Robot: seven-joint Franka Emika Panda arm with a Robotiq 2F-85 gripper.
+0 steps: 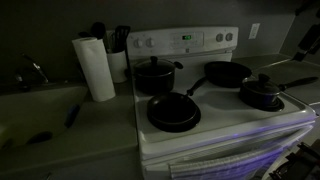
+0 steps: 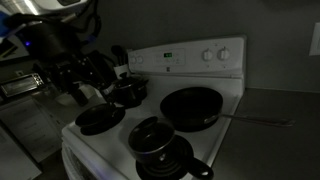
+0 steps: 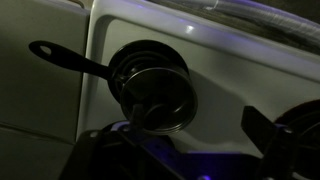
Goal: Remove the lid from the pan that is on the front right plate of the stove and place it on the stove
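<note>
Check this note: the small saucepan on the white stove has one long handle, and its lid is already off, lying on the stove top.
Wrong on the lid. The lid sits on the pan, covering its rim, as the wrist view shows; it is not lying on the stove top. The rest holds: the pan has one long handle and stands on the white stove.

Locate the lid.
The lid sits on the pan, front right on the stove in an exterior view, just in front of the frying pan.
</note>
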